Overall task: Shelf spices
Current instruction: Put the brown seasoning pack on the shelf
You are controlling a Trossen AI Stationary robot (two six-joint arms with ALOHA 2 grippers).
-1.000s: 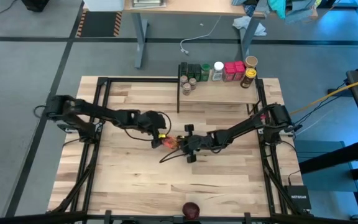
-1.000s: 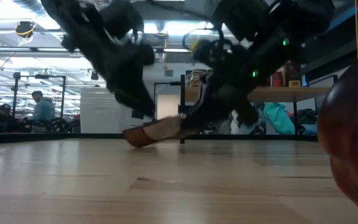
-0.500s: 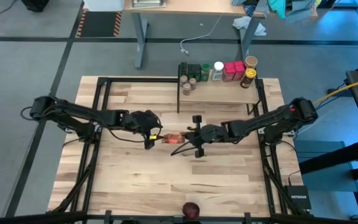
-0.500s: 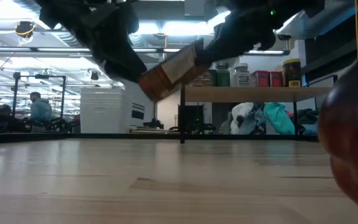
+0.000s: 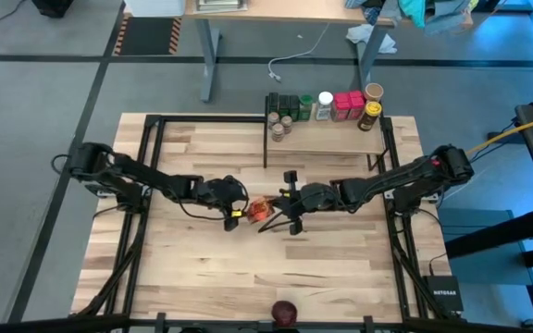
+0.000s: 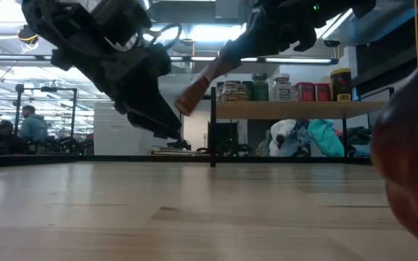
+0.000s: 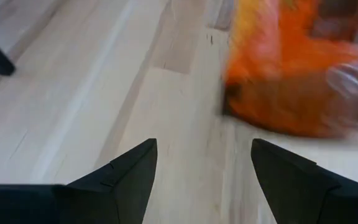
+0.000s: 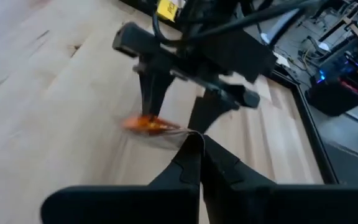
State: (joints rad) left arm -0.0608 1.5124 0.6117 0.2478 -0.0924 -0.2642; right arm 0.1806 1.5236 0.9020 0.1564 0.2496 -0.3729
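My right gripper [image 5: 273, 213] pinches one edge of the orange-red packet [image 5: 261, 209], holding it in the air above mid-table so it can travel to the shelf [image 5: 327, 137], where the other spices [image 5: 327, 105] already line the far edge. My left gripper [image 5: 233, 215] hangs just beside it, fingers spread, holding nothing. The packet looks flat, crinkly and limp, drooping from the pinch
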